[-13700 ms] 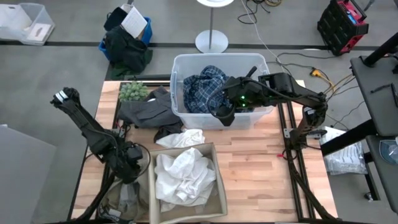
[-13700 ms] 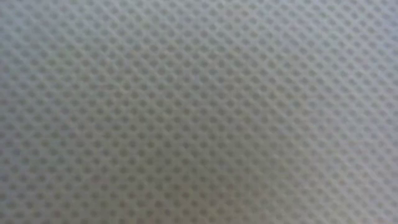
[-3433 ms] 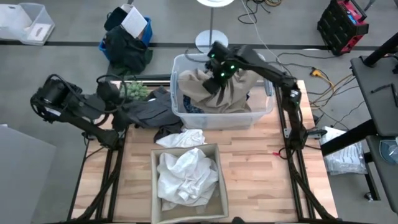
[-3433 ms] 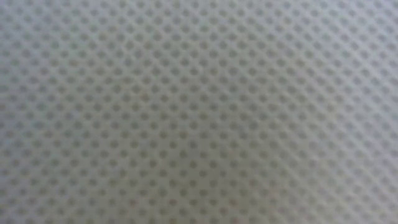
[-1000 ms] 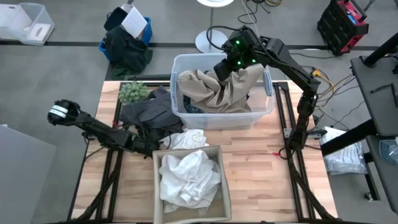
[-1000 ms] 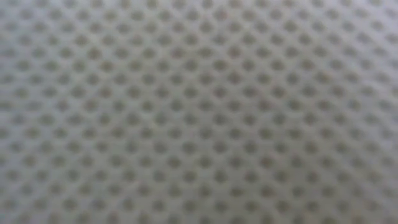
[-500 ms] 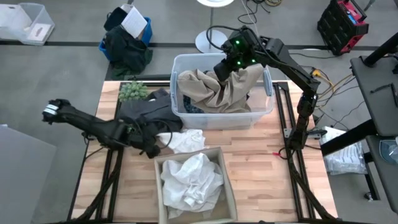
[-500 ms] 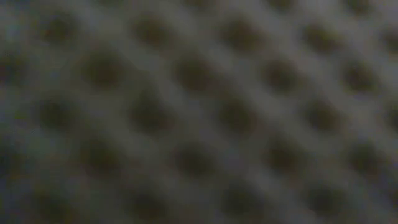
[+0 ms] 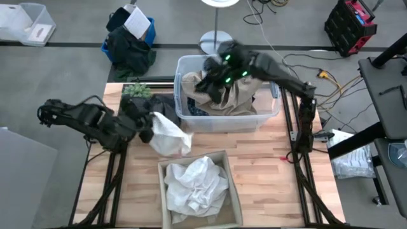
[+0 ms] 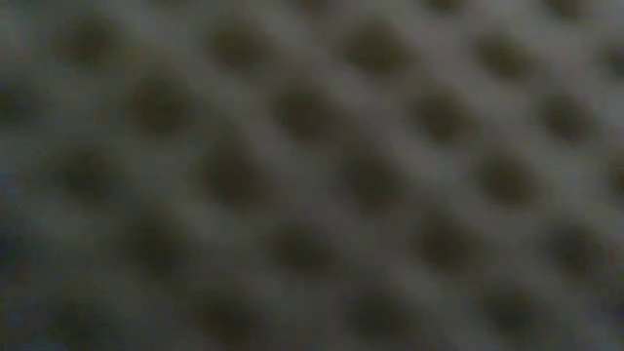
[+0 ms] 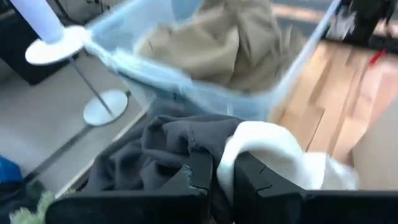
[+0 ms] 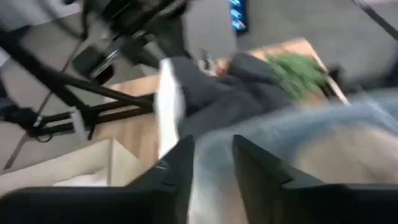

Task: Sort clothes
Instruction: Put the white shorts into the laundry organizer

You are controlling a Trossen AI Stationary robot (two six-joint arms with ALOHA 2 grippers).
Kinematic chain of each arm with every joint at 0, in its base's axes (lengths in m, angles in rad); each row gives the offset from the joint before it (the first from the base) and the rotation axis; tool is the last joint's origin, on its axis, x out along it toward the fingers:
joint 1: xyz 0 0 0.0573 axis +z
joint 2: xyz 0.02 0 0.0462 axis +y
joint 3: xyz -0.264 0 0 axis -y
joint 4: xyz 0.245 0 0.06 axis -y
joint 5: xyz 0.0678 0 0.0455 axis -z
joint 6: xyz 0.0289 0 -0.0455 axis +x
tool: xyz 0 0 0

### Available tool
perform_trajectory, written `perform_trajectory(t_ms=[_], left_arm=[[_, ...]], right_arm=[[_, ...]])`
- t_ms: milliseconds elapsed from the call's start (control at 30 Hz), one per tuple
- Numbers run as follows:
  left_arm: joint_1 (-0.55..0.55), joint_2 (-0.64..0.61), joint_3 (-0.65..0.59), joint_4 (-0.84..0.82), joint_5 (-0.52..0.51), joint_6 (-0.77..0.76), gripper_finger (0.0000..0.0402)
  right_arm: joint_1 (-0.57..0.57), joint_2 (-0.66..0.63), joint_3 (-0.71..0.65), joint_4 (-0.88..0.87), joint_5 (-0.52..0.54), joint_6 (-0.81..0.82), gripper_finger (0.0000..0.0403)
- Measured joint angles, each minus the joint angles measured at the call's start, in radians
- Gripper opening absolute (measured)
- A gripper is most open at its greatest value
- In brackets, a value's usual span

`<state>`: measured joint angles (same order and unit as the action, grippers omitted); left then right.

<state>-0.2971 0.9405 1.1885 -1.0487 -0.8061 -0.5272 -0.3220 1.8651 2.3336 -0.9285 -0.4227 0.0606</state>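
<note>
A white shirt (image 9: 168, 135) hangs bunched at my left gripper (image 9: 147, 124), which is shut on it above the table's left half. Behind it a dark grey piece (image 9: 162, 105) lies on the table against the clear bin (image 9: 270, 113). A tan khaki piece (image 9: 238, 95) lies heaped in that bin. Over the bin's left part, my right gripper (image 9: 213, 79) is open (image 12: 211, 152), with nothing showing between its fingers. More white clothes (image 9: 194, 184) fill a beige box at the near edge. The low view shows only mesh fabric. My left gripper pinches a bunched fold of the white shirt (image 11: 249, 140) between its two fingers (image 11: 200, 174). The shirt bulges out past the fingertips and hangs in a lump (image 9: 172, 140) beside the gripper. Whether its lowest part touches the table cannot be told.
A green fuzzy plant ball (image 9: 133, 90) sits at the far left corner. The beige box (image 9: 162, 191) stands at the near edge. Bare wood (image 9: 273, 165) lies right of the box. On the floor behind the table are a dark bag with a white paper (image 9: 130, 38) and a lamp base (image 9: 216, 41).
My left gripper has taken hold of the white shirt beside the beige box, then gone up and toward the far edge, so the shirt now hangs bunched at the fingers. My right gripper has swung toward the table's left over the bin.
</note>
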Motion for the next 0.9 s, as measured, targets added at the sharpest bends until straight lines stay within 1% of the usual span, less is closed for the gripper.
perform_trajectory(t_ms=[133, 233, 333, 400, 600, 700, 767, 833, 900], left_arm=[[0.010, 0.015, 0.089, -0.001, -0.008, 0.052, 0.0009], [0.012, 0.044, 0.138, -0.001, -0.023, 0.077, 0.0009], [0.013, 0.075, 0.178, 0.000, -0.049, 0.078, 0.0009], [0.014, 0.102, 0.202, 0.001, -0.050, 0.076, 0.0010], [0.021, 0.182, 0.250, -0.002, -0.051, 0.081, 0.0010], [0.026, 0.216, 0.266, -0.017, -0.052, 0.073, 0.0010], [0.034, 0.232, 0.274, -0.017, -0.066, 0.068, 0.0013], [0.044, 0.239, 0.280, -0.032, -0.098, 0.027, 0.0021], [0.057, 0.241, 0.291, -0.069, -0.087, -0.009, 0.0038]], right_arm=[[0.105, 0.041, -0.001, 0.187, 0.005, -0.046, 0.0169], [0.142, 0.074, 0.001, 0.277, 0.003, -0.025, 0.0209], [0.155, 0.119, 0.001, 0.290, 0.004, 0.005, 0.0232], [0.157, 0.153, 0.000, 0.291, 0.004, 0.030, 0.0236], [0.158, 0.217, -0.001, 0.346, 0.005, 0.105, 0.0219], [0.160, 0.225, -0.001, 0.342, 0.003, 0.097, 0.0202], [0.167, 0.225, -0.001, 0.342, 0.003, 0.086, 0.0184], [0.171, 0.218, -0.001, 0.343, 0.004, 0.079, 0.0156], [0.171, 0.210, -0.001, 0.342, 0.004, 0.079, 0.0122]])
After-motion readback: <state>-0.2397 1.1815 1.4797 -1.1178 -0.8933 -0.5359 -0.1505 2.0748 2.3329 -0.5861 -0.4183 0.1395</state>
